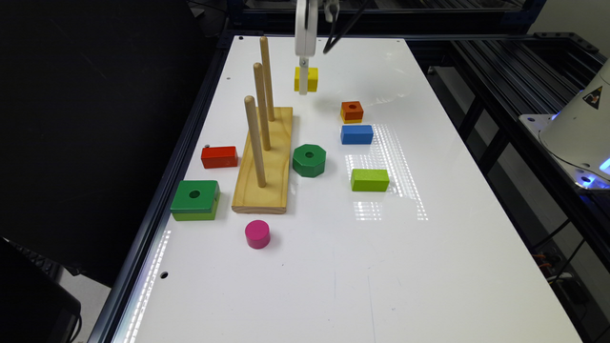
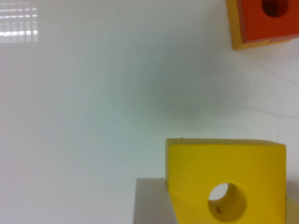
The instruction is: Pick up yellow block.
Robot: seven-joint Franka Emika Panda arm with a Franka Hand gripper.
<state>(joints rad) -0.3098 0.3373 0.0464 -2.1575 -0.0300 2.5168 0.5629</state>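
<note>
1. The gripper (image 1: 303, 78) hangs straight down over the far end of the white table (image 1: 452, 238), with the yellow block (image 1: 307, 79) between its fingers and apparently clear of the surface: a soft shadow lies on the table below it.
2. Wrist view: the yellow block (image 2: 226, 179), round hole up, has one pale finger (image 2: 152, 203) pressed flat on its side face. The opposite finger is barely in frame. Judged pinched narrow on the block.
3. Key relation: the block sits directly in the gripper, not off to any side. It is square, so no long axis matters. Only one arm.
4. Nearest neighbour is the orange-topped cube (image 1: 352, 111), toward the exterior view's right and nearer the camera, apart from the block. The peg board (image 1: 265, 159) stands toward the table's left edge in that view.
5. No brands or readable writing on the blocks. A triangular warning sticker (image 1: 592, 97) on the white robot base, symbol illegible.
6. Judgement: the pick looks essentially done.
</note>
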